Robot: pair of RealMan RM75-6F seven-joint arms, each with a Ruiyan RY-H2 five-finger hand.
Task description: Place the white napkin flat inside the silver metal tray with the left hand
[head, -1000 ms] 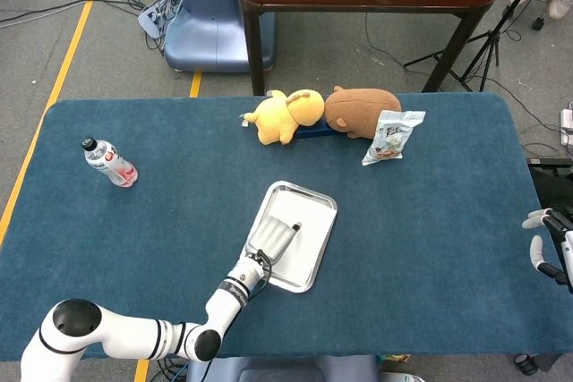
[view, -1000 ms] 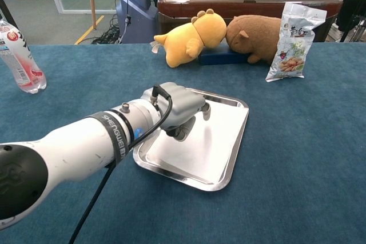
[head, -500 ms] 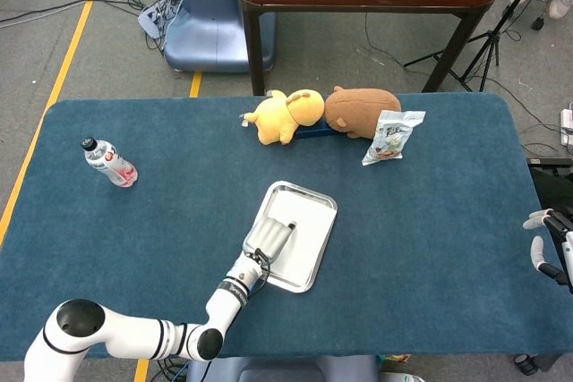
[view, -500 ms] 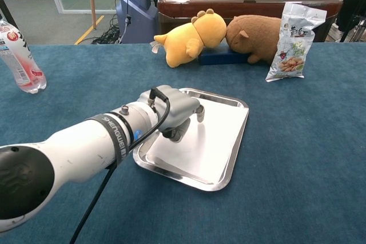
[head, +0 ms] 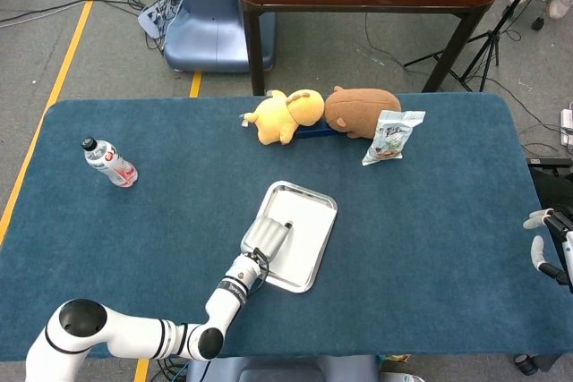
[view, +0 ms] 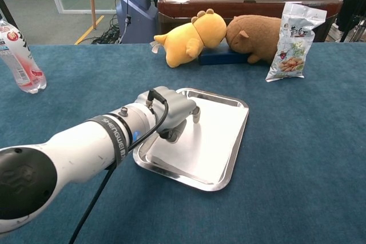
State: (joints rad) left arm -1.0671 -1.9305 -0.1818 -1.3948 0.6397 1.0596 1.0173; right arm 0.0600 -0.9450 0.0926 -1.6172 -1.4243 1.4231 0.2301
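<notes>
The silver metal tray (head: 318, 199) (view: 237, 141) lies in the middle of the blue table. Its floor shows flat and white, so the white napkin (head: 304, 234) (view: 211, 141) appears to lie spread inside it, hard to tell apart from the metal. My left hand (head: 266, 237) (view: 171, 112) hovers over the tray's left rim, fingers bent downward and holding nothing. Part of the tray's left side is hidden under it. My right hand (head: 546, 243) hangs off the table's right edge, fingers apart and empty.
A yellow plush (head: 285, 115) (view: 191, 37), a brown plush (head: 360, 111) (view: 257, 35) and a snack bag (head: 392, 136) (view: 294, 41) sit behind the tray. A water bottle (head: 110, 163) (view: 18, 55) stands far left.
My left hand has shifted only slightly toward the tray's left rim, uncovering a little more of the white floor. The right hand has not moved.
</notes>
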